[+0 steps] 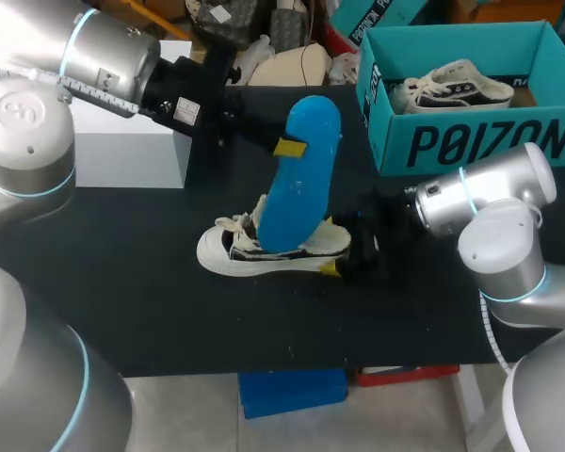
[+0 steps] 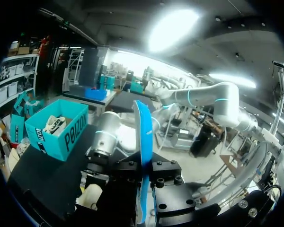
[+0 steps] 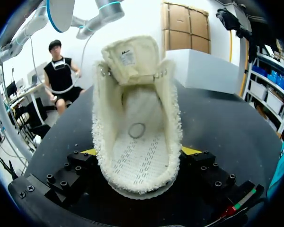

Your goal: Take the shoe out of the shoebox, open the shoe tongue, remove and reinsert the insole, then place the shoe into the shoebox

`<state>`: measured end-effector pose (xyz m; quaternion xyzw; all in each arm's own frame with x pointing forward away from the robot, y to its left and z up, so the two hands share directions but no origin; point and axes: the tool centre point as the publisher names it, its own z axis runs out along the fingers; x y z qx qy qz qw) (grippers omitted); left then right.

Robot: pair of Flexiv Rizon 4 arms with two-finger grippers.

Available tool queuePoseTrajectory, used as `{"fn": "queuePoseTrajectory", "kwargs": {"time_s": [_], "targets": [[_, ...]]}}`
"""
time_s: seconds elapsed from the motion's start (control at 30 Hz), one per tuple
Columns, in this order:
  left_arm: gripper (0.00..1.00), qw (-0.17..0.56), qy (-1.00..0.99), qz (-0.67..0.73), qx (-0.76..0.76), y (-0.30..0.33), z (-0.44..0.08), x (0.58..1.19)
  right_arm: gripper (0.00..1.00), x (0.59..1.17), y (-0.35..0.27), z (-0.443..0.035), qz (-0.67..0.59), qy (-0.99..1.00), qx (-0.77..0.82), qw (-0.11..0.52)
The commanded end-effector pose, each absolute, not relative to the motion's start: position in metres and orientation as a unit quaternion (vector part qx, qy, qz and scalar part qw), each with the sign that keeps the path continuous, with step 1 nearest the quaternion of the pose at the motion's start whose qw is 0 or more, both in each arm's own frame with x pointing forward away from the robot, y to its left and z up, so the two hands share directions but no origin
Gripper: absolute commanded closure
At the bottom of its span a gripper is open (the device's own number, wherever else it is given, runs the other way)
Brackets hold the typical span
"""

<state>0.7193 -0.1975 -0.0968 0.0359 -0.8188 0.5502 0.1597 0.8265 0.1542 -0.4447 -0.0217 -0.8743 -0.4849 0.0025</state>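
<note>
Jaws closed: left gripper (image 1: pixel 289 147) pinches the insole (image 1: pixel 301 188), right gripper (image 3: pixel 138 152) clamps the shoe (image 1: pixel 228 254). Tilted entry may buckle it against the tongue (image 3: pixel 130 56).

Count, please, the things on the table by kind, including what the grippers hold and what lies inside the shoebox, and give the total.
shoes: 2 (table shoe, boxed shoe)
insole: 1
shoebox: 1
white box: 1
total: 5
</note>
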Motion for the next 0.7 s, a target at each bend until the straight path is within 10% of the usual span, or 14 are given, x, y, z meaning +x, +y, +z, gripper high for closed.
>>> {"fn": "queuePoseTrajectory", "kwargs": {"time_s": [0.03,0.7], "targets": [[1.00,0.172,-0.808,0.561,0.051,-0.192,-0.094,0.713,1.00,0.828,0.152,-0.447,-0.484,-0.875,-0.022,0.003],[1.00,0.229,-0.749,0.611,0.114,-0.183,-0.022,0.671,1.00,0.828,0.152,-0.447,-0.484,-0.875,-0.022,0.003]]}}
